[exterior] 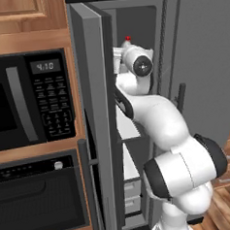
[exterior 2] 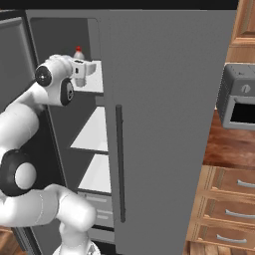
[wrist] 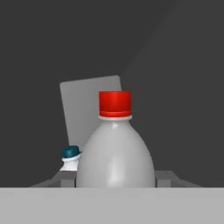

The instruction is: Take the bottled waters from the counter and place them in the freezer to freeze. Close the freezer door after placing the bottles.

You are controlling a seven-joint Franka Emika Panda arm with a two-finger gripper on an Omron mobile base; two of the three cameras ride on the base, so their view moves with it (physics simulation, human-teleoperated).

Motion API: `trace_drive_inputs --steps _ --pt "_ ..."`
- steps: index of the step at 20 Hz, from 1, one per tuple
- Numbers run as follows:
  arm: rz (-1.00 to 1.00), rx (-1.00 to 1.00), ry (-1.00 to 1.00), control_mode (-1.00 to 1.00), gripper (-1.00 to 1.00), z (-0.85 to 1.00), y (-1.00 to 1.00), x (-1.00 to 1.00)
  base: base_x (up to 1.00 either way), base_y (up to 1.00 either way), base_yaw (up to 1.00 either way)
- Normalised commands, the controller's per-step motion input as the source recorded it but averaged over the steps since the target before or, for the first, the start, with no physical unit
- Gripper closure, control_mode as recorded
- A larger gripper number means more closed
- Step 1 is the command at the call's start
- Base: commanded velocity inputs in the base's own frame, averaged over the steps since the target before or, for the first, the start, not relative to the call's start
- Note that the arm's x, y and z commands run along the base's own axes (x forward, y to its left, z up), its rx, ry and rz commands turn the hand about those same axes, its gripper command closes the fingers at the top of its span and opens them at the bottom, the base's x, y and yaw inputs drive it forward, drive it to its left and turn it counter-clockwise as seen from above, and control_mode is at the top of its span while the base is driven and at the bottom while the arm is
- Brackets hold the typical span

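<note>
My gripper (wrist: 116,177) is shut on the red-capped bottled water (wrist: 114,148), which stands upright between the fingertips (wrist: 65,177) inside the freezer (exterior 2: 92,132). Its red cap (exterior 2: 78,50) pokes up above the hand (exterior 2: 83,69) at the top white shelf (exterior 2: 97,82). The red cap (exterior: 127,38) also peeks over the wrist from the left. The teal-capped bottle (wrist: 70,154) stands behind it, to its left in the hand view. The freezer door (exterior: 95,113) hangs wide open, left of the arm. The counter (exterior 2: 221,147) lies off to the right.
The plain grey right door (exterior 2: 169,124) is shut, its bar handle (exterior 2: 119,159) close beside the open compartment. A black microwave (exterior: 18,94) and wall oven (exterior: 35,200) sit left of the open door. A toaster oven (exterior 2: 239,99) stands on the counter above wooden drawers (exterior 2: 229,199).
</note>
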Motion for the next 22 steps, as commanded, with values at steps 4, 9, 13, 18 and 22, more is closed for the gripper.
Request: trace_drive_inputs --steps 4,9,13,18,22 --pt "0.12 0.00 0.05 -1.00 1.00 -0.23 -0.08 0.39 0.00 0.00 0.00" --pt "0.17 0.00 0.00 -1.00 1.00 -0.20 -0.32 0.00 0.00 0.00 0.00" --pt "0.08 0.00 -0.03 -1.00 1.00 0.01 -0.39 -0.14 0.00 0.00 0.00" --pt "0.00 -0.01 -0.02 -1.00 1.00 0.08 -0.18 -0.08 0.00 0.00 0.00" --pt "0.00 -0.01 0.00 -1.00 1.00 0.00 0.02 0.13 0.00 0.00 0.00"
